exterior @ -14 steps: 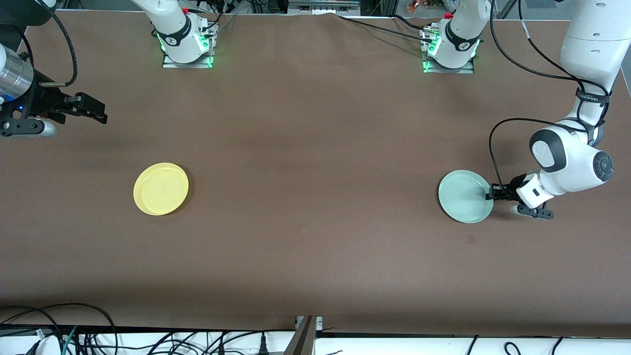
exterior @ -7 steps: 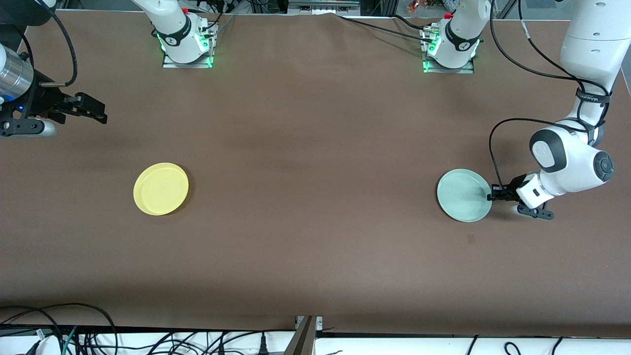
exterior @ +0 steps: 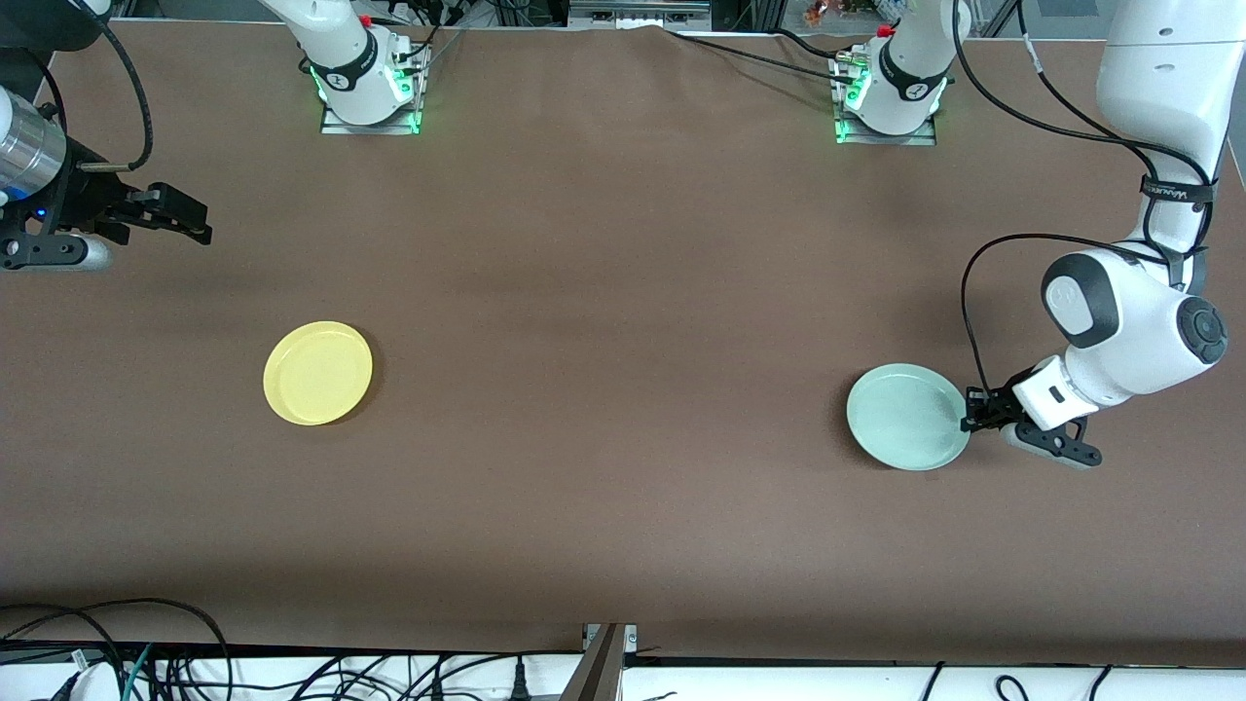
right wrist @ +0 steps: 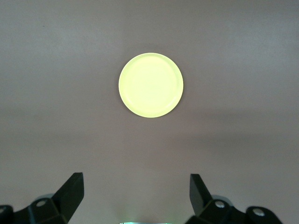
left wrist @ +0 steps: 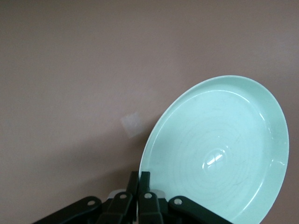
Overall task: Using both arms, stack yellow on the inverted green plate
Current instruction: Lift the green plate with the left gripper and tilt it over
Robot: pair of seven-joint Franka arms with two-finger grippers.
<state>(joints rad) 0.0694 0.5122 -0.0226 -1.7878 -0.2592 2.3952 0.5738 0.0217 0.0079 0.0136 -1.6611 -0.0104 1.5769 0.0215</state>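
The pale green plate [exterior: 907,417] is toward the left arm's end of the table, lifted and tilted. My left gripper [exterior: 970,409] is shut on its rim at the edge facing that end. In the left wrist view the green plate [left wrist: 219,149] stands tilted with its hollow side showing, and the left gripper [left wrist: 143,179] pinches its edge. The yellow plate [exterior: 317,373] lies flat, rim up, toward the right arm's end. It also shows in the right wrist view [right wrist: 150,85]. My right gripper [exterior: 185,219] is open and empty, and waits high near the table's end, away from the yellow plate.
The brown table [exterior: 623,321] carries only the two plates. A small pale patch [left wrist: 132,124] lies on the table beside the green plate. The arm bases [exterior: 368,88] stand along the table's edge farthest from the front camera. Cables hang below the nearest edge.
My left gripper has lifted the green plate by its rim, tilted it and carried it a little nearer to the front camera. The right arm and yellow plate have not moved.
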